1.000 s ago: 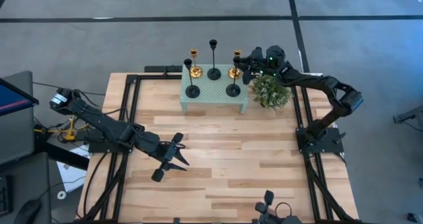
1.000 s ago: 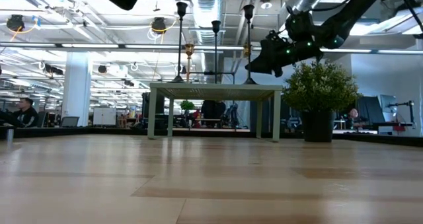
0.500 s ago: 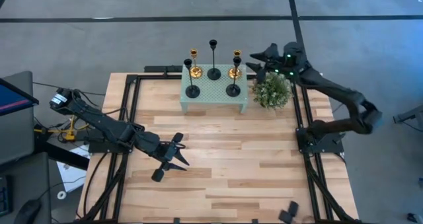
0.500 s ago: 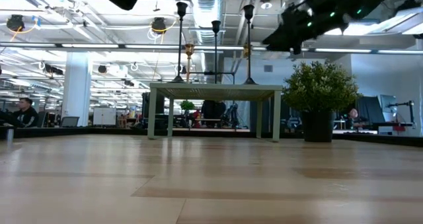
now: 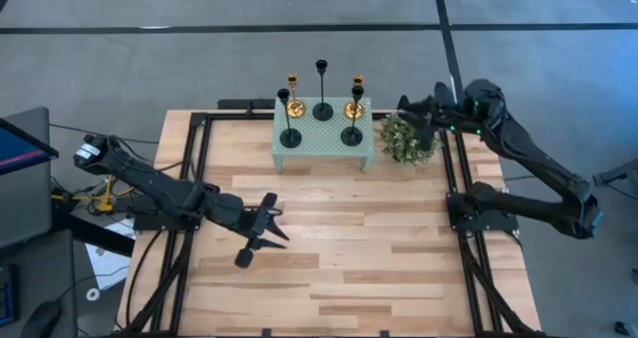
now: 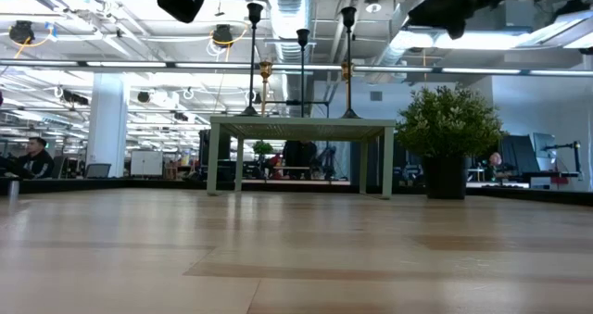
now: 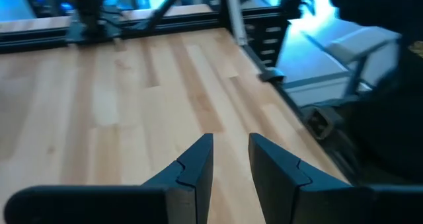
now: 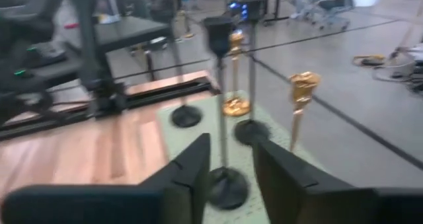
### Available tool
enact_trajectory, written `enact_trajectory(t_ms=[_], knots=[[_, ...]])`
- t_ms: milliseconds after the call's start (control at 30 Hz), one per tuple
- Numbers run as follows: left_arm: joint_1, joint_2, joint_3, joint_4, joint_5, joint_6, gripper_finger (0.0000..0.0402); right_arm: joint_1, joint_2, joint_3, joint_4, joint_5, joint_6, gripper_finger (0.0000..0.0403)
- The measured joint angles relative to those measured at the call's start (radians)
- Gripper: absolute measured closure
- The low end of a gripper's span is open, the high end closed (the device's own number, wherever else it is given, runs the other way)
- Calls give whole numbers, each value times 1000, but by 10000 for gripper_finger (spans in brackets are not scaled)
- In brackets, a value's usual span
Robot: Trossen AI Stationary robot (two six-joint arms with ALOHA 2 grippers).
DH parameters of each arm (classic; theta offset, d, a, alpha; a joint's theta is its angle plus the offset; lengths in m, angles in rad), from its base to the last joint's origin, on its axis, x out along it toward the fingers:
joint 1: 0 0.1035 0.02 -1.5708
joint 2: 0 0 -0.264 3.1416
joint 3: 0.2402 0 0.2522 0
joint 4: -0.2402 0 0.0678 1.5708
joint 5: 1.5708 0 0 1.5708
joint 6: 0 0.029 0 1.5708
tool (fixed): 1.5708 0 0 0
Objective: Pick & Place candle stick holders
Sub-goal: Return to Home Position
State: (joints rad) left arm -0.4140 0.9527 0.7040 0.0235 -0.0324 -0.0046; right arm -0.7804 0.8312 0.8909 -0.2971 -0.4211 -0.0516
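The right claw (image 5: 410, 105) hangs high over the far right of the desk (image 5: 379, 233), its fingers (image 8: 188, 168) spread with nothing between them. It is by the potted plant (image 5: 403, 141) and faces the mint-green perforated stand (image 5: 321, 149) just beside that plant. All five holders stand upright on the stand. The three black candlestick holders (image 5: 322, 110) sit one at the back middle and two at the front. The two gold candlestick holders (image 5: 293, 107) flank the back one. The left claw (image 5: 267, 221) hovers well above bare wood on the desk's left half, well apart from the stand, its fingers (image 7: 195, 168) parted by a narrow gap and empty.
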Motion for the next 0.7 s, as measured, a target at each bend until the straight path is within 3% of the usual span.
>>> enact_trajectory(t_ms=[233,400,600,700], knots=[[54,-9,0,3,-98,38,305,123,-49,0,-100,0,0,392],[88,-86,0,3,-130,153,316,189,-46,0,-102,1,1,395],[123,-260,1,-87,-166,264,386,242,-50,0,-103,2,16,402],[132,-350,1,-172,-222,256,395,252,-65,0,-103,10,19,402]])
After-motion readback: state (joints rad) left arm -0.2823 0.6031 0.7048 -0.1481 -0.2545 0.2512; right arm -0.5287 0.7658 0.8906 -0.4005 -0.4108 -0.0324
